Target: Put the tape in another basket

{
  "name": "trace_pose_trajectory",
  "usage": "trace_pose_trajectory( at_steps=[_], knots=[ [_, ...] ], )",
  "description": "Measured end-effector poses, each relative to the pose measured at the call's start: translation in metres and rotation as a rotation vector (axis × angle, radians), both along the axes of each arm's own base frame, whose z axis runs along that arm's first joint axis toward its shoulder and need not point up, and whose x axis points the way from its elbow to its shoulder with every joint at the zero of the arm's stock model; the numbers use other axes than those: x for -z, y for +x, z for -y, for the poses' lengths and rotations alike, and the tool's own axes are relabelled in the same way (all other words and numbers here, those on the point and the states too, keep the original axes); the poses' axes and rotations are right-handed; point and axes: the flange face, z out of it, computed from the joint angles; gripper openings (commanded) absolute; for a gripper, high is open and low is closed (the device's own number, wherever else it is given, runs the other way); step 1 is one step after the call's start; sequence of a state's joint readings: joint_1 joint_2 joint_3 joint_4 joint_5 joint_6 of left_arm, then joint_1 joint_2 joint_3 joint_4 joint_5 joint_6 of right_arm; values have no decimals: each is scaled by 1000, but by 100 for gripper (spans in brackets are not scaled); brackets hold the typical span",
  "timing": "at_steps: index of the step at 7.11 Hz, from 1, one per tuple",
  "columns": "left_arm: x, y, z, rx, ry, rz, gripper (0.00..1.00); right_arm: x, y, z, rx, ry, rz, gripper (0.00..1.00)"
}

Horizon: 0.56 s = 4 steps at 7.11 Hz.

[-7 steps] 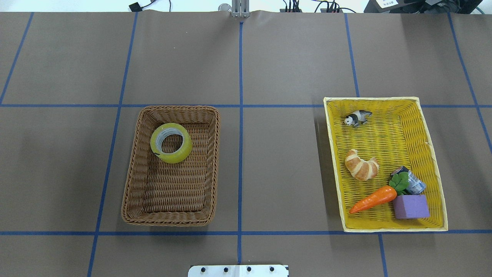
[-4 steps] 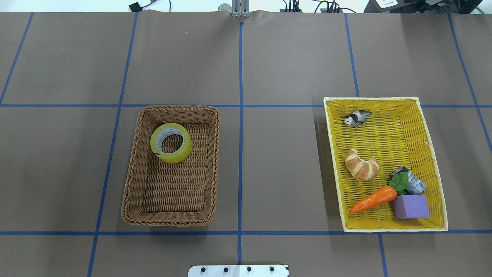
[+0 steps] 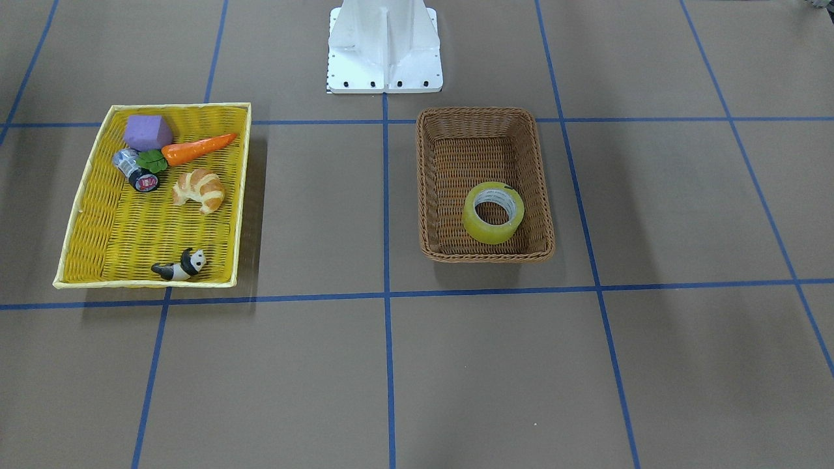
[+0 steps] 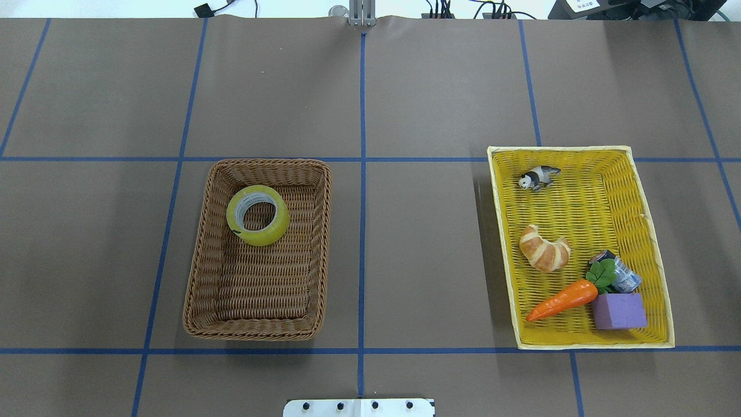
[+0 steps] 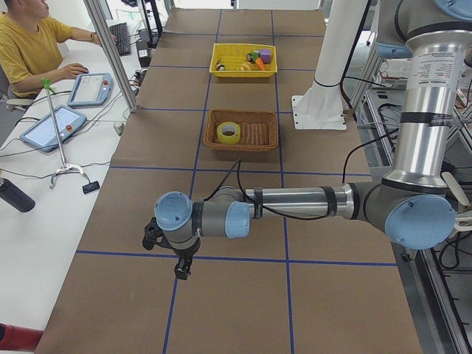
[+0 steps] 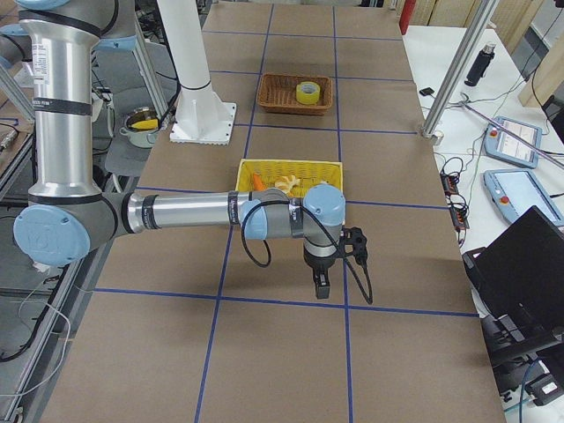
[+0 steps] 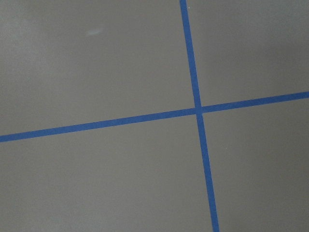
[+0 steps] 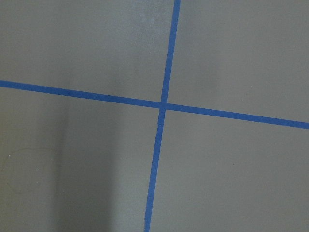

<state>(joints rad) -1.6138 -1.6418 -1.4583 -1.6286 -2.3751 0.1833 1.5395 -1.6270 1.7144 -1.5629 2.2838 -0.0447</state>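
The brown-papered table (image 4: 405,87), ruled with blue grid lines (image 4: 362,231), lay under two arms parked low at opposite ends. The left arm (image 5: 295,200) reached out over the table's left end and the right arm (image 6: 185,211) over its right end, both well apart from the baskets. The left gripper (image 5: 181,270) and right gripper (image 6: 322,286) pointed down at the tabletop; whether their fingers were apart or together could not be told from these side views, and each wrist camera showed only a crossing of blue lines. The shallow yellow tray (image 4: 556,149) sat right of the centre line, with the deep wicker basket (image 4: 263,289) left of it. One blue line and bare table ran between the two. The tape (image 4: 260,237) lay flat in the basket's far half, toward its left wall, its core hole facing up and its axis roughly vertical. The basket's walls stood on all sides of it. In the tray's near right corner, a carrot (image 4: 564,299) pointed its tip near and left, its leaves beside a purple block (image 4: 618,310) and a small black-capped cylinder (image 4: 625,277). A croissant (image 4: 544,248) lay mid-tray, and a panda figure (image 4: 538,176) lay at the far end.
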Motion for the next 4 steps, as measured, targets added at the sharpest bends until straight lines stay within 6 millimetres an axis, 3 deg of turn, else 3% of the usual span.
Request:
trace_pose_trajectory(
  at_steps=[4],
  knots=[
    [-14, 2, -19, -3, -5, -1, 99, 1, -2, -11, 7, 1, 15, 100]
  ],
)
